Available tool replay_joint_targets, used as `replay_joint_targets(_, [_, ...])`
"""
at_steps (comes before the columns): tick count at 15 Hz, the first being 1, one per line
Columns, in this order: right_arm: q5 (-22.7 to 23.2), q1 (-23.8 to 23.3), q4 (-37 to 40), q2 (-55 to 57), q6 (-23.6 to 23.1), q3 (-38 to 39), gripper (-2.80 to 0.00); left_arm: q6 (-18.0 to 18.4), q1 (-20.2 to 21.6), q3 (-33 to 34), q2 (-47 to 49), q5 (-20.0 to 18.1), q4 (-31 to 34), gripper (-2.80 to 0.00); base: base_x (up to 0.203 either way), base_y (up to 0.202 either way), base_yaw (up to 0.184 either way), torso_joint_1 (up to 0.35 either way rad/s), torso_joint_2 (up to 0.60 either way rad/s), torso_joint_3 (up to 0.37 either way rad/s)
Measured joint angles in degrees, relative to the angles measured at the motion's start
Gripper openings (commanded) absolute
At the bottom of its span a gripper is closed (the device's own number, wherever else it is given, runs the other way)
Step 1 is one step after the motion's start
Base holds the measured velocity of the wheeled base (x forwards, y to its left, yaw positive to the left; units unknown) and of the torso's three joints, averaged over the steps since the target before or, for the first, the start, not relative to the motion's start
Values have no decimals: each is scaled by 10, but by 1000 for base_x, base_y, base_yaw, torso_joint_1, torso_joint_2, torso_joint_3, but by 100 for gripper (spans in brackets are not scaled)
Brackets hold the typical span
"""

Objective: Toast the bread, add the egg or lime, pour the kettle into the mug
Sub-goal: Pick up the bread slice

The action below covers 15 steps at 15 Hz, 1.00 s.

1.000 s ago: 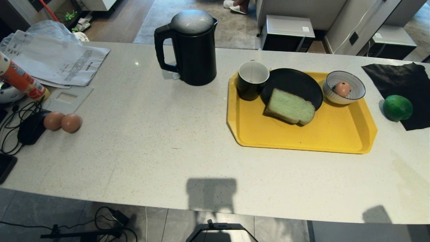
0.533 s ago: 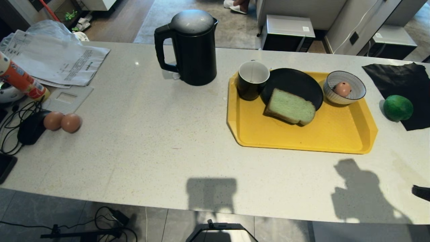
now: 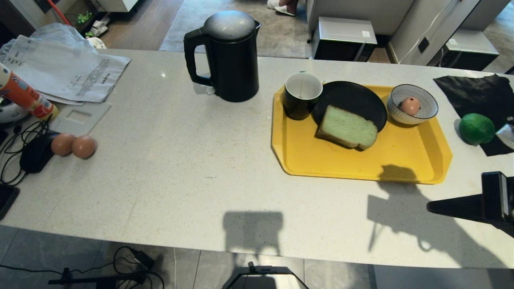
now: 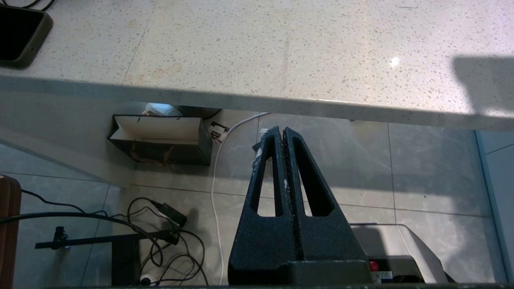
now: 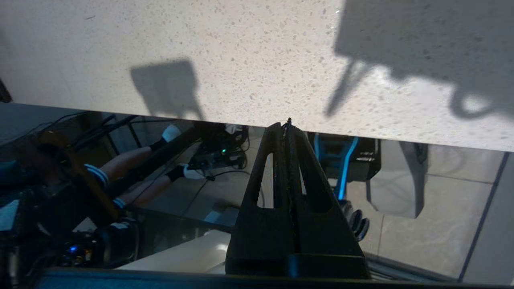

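Seemingly well apart: lime (image 3: pixel 476 128); right gripper (image 3: pixel 430 207), fingers pressed together.

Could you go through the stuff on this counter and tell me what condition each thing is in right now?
kettle: upright, lid shut.
mug: upright on the tray, looks empty.
bread: lying half on the black plate.
bowl: holds one egg.
lime: loose on the dark cloth.
right gripper: shut, empty.
left gripper: shut, empty.
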Motion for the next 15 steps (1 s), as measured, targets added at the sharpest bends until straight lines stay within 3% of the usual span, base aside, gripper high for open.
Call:
replay_joint_targets(3, [6,12,-32,52,37,-20,-280,0,0,0,0,0,0,-280,0,0,0,0,0,0])
replay_joint_targets(6, [46,15,-108,100,64,-28,-280,0,0,0,0,0,0,-280,0,0,0,0,0,0])
replay_joint_targets(8, [54,15,-114,116,81,-39,-280,0,0,0,0,0,0,-280,0,0,0,0,0,0])
replay_joint_targets(15, [23,11,-108,72,-1,18,-280,0,0,0,0,0,0,-280,0,0,0,0,0,0])
